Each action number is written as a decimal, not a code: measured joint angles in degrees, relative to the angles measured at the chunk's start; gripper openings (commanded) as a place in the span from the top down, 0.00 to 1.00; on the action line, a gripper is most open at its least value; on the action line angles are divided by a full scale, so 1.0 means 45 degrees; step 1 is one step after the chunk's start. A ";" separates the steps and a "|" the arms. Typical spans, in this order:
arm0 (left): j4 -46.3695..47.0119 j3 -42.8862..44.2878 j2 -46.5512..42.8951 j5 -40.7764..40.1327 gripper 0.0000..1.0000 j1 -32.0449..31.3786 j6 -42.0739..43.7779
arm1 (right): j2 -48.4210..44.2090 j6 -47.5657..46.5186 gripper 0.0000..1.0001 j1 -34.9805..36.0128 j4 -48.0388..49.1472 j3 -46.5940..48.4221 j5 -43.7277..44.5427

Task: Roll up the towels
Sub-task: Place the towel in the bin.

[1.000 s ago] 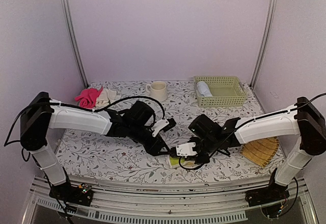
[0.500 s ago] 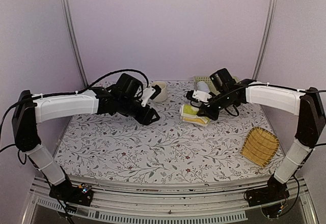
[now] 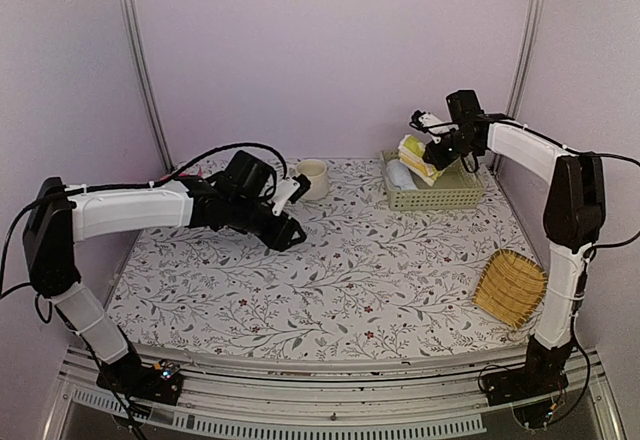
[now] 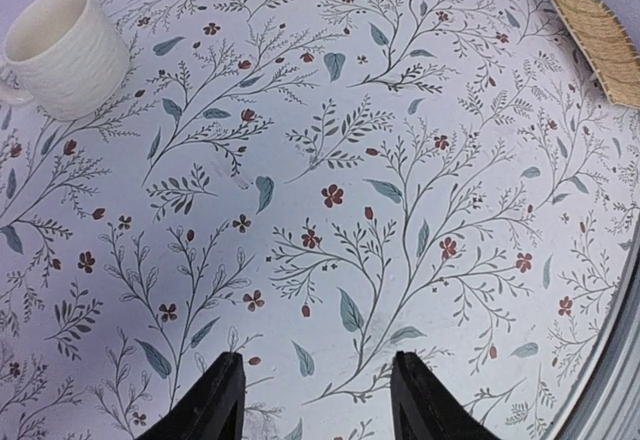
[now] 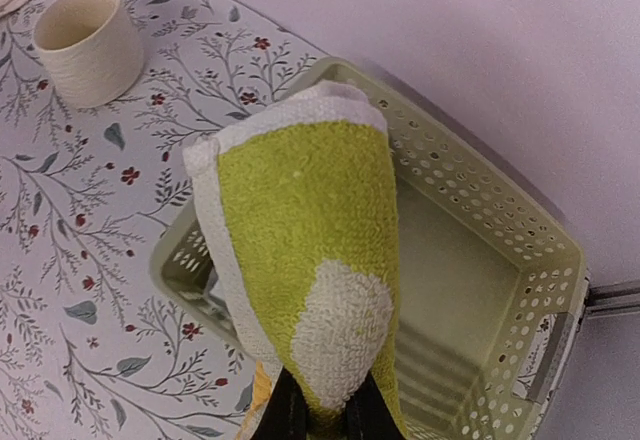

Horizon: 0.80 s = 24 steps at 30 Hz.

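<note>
1. Step in hand: the right gripper (image 5: 322,412) is clamped on the lower end of the rolled yellow-green and cream terry towel (image 5: 310,240). It holds the roll in the air above the pale green perforated plastic basket (image 5: 470,195), at about 1 o'clock on the table. This reads as stowing a finished roll
2. Next move, as I judge it: lower the roll into the free part of the basket at its 3 o'clock side. The grip should stay firm so the roll does not unwind, and the jaws should part only once it rests on the basket floor
3. The left gripper (image 4: 320,405) hangs low over the floral tablecloth (image 4: 330,200) near 11 o'clock, jaws open with nothing between them
4. Basket contents: a pale blue rolled terry towel (image 3: 400,175) seems to sit at its 9 o'clock end. The top view is small there, and in the wrist view the held roll covers that spot
5. The cream ribbed ceramic mug (image 3: 310,177) at 12 o'clock looks to have nothing inside
6. The yellow woven bamboo tray (image 3: 512,288) at 4 o'clock carries nothing
</note>
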 measured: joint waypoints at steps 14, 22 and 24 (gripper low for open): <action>0.0015 0.0000 0.0000 0.0350 0.49 0.0291 -0.0010 | 0.4381 0.1700 0.98 -0.0937 -0.0039 0.3895 0.2356; 0.0015 0.0000 0.0005 0.0690 0.50 0.0359 -0.0019 | 0.5712 0.2341 0.98 -0.0918 -0.0044 0.4498 0.3356; 0.0015 0.0000 0.0005 0.0753 0.50 0.0369 -0.0024 | 0.5974 0.2511 0.98 -0.0899 -0.0039 0.4585 0.3604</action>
